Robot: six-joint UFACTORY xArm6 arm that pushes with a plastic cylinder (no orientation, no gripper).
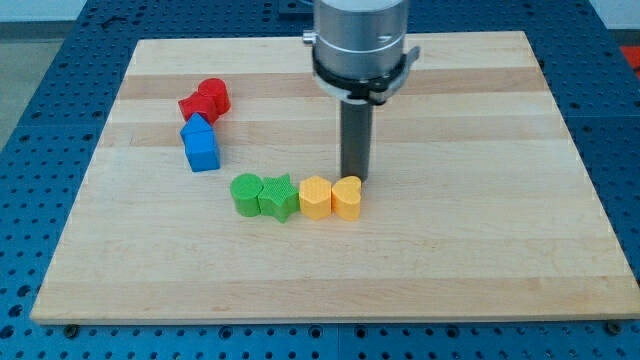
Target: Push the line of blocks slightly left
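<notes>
While the rod hangs over the wooden board, my tip sits right behind the line of blocks, just above the yellow heart-ish block at the line's right end, touching it or near enough, hard to tell. No claw on this rig, just a plain rod, so nothing to spread or pinch. The line runs along the middle of the board: green round block, green star, yellow hexagon-like block, then that yellow one, all side by side. Off toward the view's upper left sit two red blocks and two blue ones, a triangle and a cube.
</notes>
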